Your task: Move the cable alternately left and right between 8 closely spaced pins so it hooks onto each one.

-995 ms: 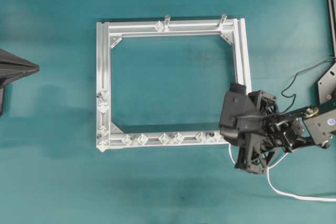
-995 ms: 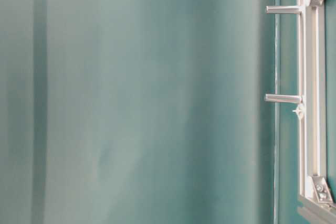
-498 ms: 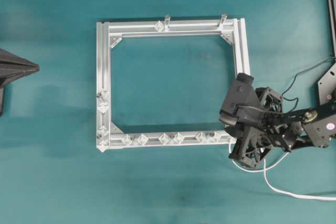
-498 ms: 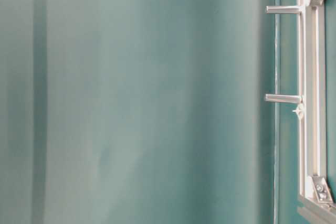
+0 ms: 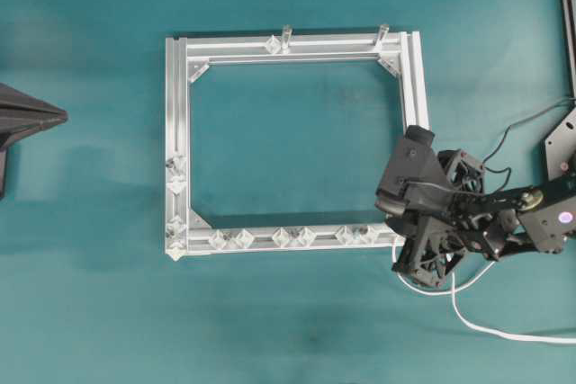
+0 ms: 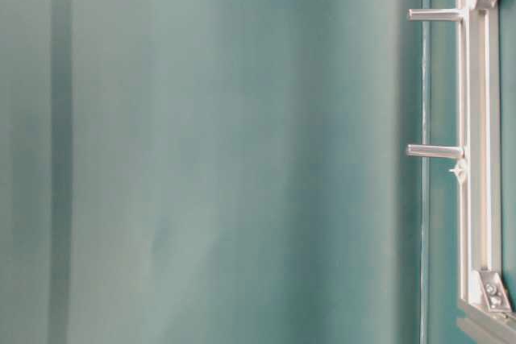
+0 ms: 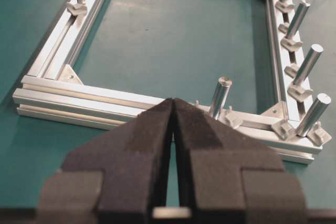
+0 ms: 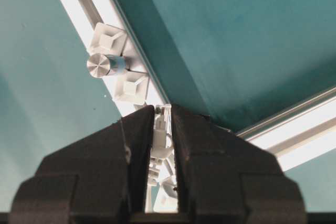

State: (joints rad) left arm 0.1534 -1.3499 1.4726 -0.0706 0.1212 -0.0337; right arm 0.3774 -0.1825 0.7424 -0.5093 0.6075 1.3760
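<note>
My right gripper [image 5: 407, 254] hangs at the lower right corner of the square aluminium frame [image 5: 175, 105]. In the right wrist view its jaws [image 8: 161, 109] are shut on the small white plug [image 8: 160, 129] of the cable. The white cable [image 5: 468, 317] loops under that gripper and trails off to the right. Two diamond pins [image 8: 107, 38] [image 8: 131, 86] sit on the rail just ahead of the fingertips. More pins [image 5: 282, 237] stand in pairs along the bottom and left rails. My left gripper [image 5: 61, 117] waits left of the frame, shut on nothing [image 7: 173, 102].
Two grey posts [image 5: 286, 35] [image 5: 382, 33] rise from the frame's far rail, also seen from table level [image 6: 435, 151]. A grey post [image 8: 100, 65] stands between the two nearest pins. Black robot wires [image 5: 504, 137] hang at the right.
Over the last second my right gripper shifted slightly and turned at the frame's corner, and a loop of cable now lies beneath it. The left arm has stayed still.
</note>
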